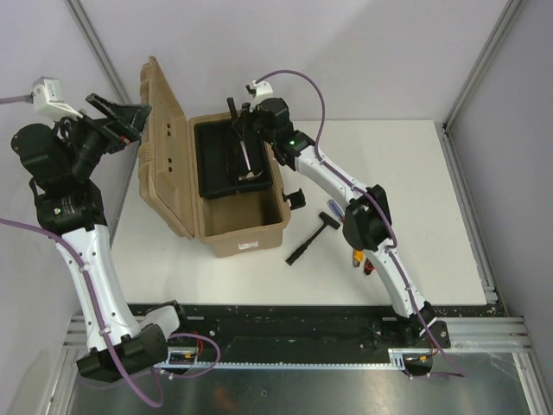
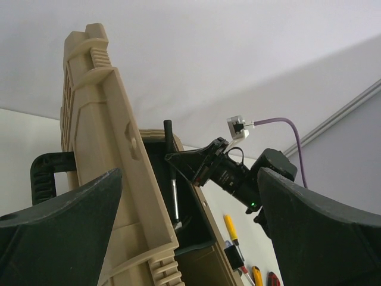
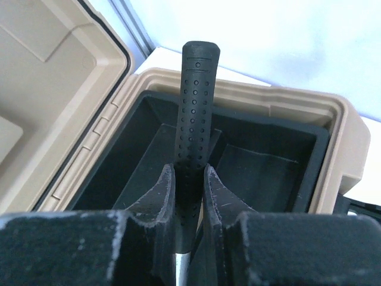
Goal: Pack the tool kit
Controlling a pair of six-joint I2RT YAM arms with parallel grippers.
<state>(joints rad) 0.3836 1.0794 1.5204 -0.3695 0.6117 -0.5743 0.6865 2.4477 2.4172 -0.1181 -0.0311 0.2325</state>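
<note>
White table (image 1: 406, 190), pale grey walls (image 1: 346, 52) behind, aluminium frame posts (image 1: 482, 60), black base rail (image 1: 285, 316) along near edge

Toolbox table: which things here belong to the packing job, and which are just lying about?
Job:
tan toolbox
black tray inside it
black-handled tool in the right fingers
hammer
yellow-handled screwdriver

Lying about:
no loose clutter visible
only rig parts: purple cable, metal rail

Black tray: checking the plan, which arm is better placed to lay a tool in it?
Right: the right pincer grips a black-handled tool over the tray; the left pincer stands open beside the lid.
</note>
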